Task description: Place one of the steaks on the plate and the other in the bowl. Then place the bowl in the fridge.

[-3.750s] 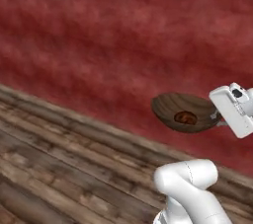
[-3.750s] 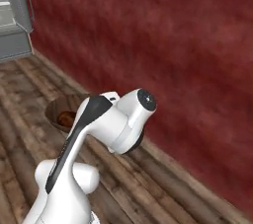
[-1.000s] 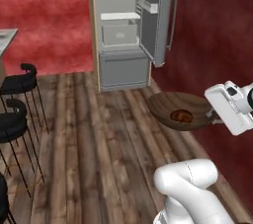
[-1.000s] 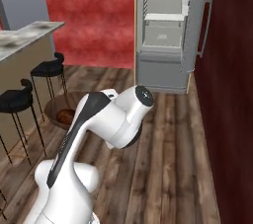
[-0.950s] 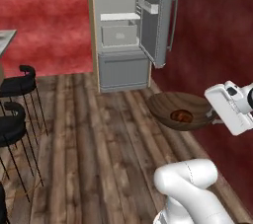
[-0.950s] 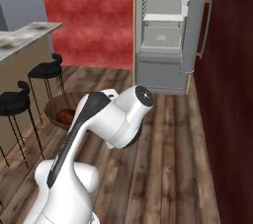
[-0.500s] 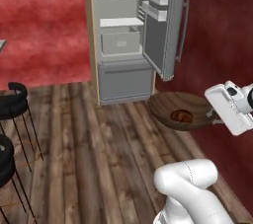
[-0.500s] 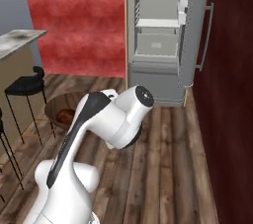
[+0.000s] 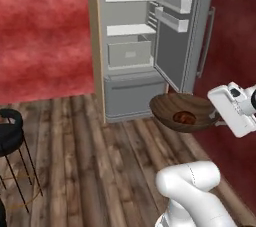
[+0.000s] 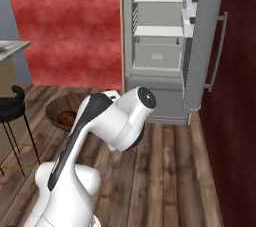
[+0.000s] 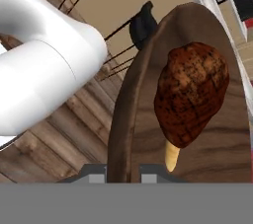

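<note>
With my gripper (image 11: 123, 171) clamped on the near rim of the bowl (image 9: 180, 112), one finger sat inside the wall and one outside, tips cut off at the bottom of the hand view. The bowl hung in the air off my hand, roughly level, the dark reddish-brown steak (image 9: 184, 117) lying inside it, a pale bone end toward my fingers. Below was plank wood floor (image 9: 80, 156), brown and grey. Ahead stood the fridge (image 9: 131, 46), door (image 9: 180, 26) swung open to the right, pale shelves and a drawer showing. Red wall (image 9: 45, 31) to its left, darker red wall (image 10: 237, 121) on the right. A black stool (image 9: 10, 136) stood at the left edge, partly cropped. From the right base view my own arm hid the right part of the bowl. Open floor lay between bowl and fridge.
</note>
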